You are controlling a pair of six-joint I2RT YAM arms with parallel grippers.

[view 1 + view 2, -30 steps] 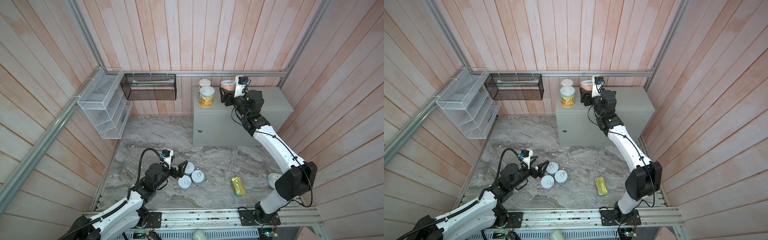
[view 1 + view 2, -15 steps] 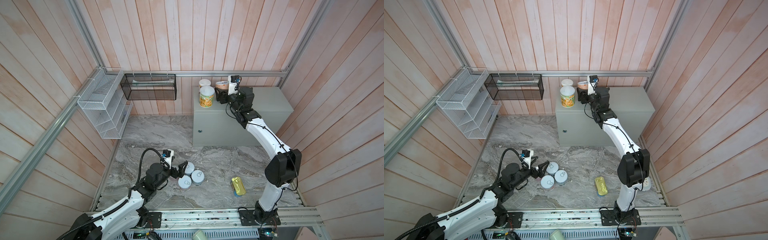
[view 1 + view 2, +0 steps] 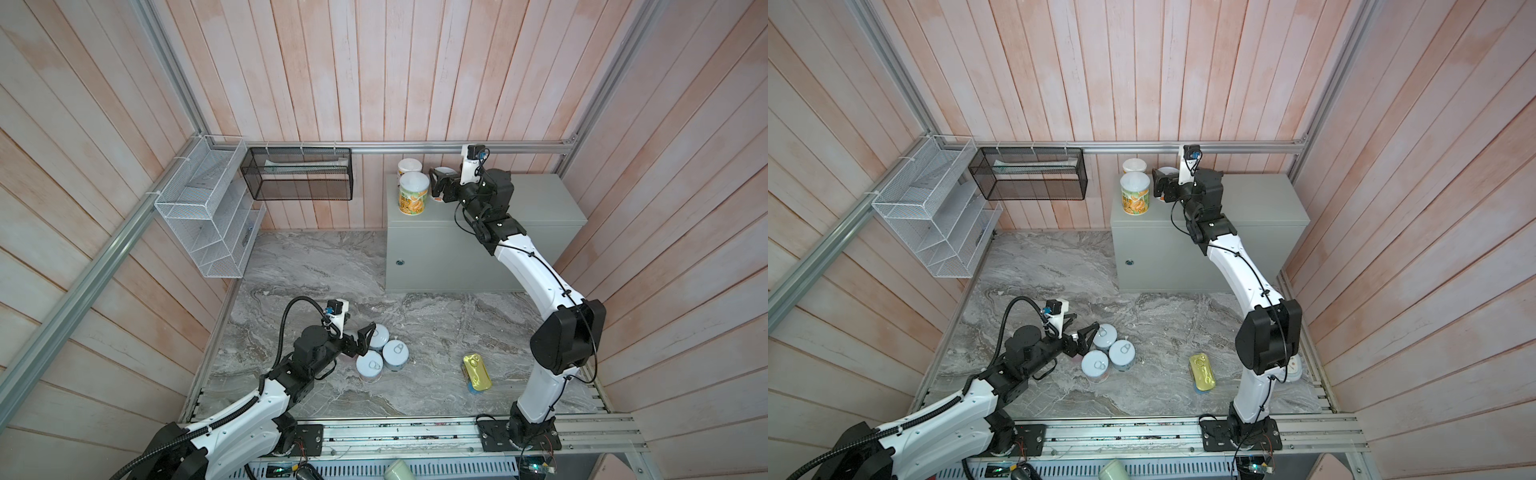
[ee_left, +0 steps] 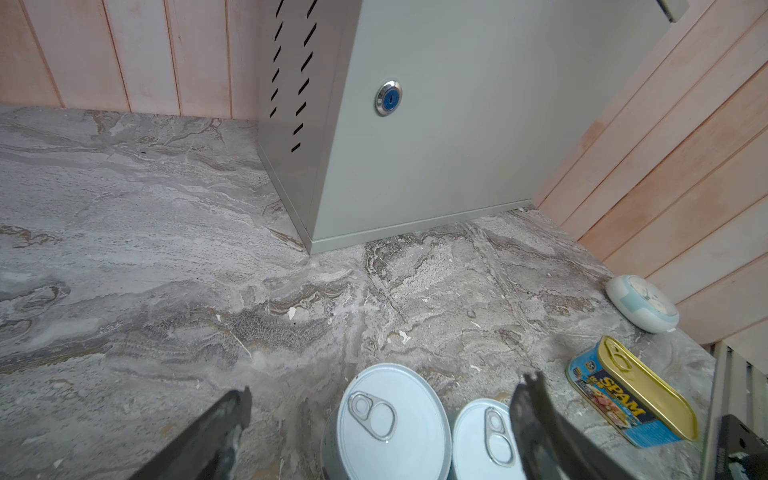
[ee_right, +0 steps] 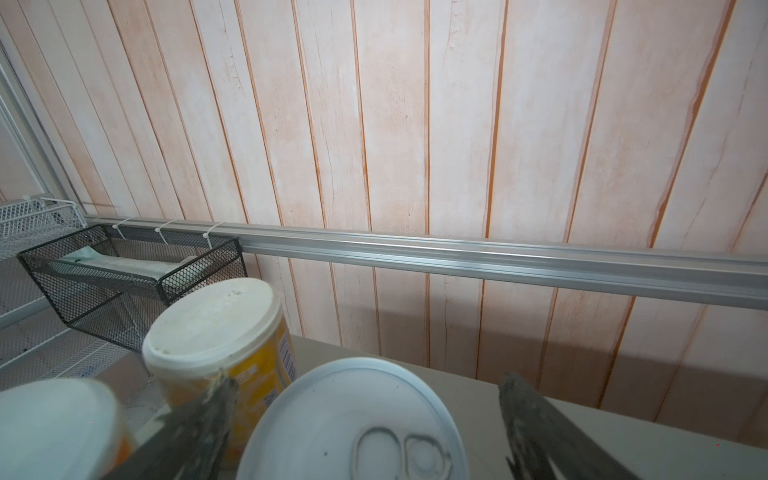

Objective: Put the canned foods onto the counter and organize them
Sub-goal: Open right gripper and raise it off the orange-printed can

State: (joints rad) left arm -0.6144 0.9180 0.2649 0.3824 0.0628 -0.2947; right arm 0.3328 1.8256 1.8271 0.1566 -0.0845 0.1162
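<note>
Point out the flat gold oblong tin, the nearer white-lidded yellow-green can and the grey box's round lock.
flat gold oblong tin [image 3: 477, 371]: in a top view, lid centre.
nearer white-lidded yellow-green can [image 3: 414, 185]: in a top view, white lid.
round lock [image 4: 388, 98]: left wrist view, blue centre.

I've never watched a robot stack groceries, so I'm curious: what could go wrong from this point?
The right fingers straddle a pull-tab can on the counter, close beside a white-lidded can; pulling away carelessly might knock either over. On the marble floor, the left fingers hover at three tightly packed cans, one finger over a neighbour, so closing might shove or pinch the wrong can.
</note>
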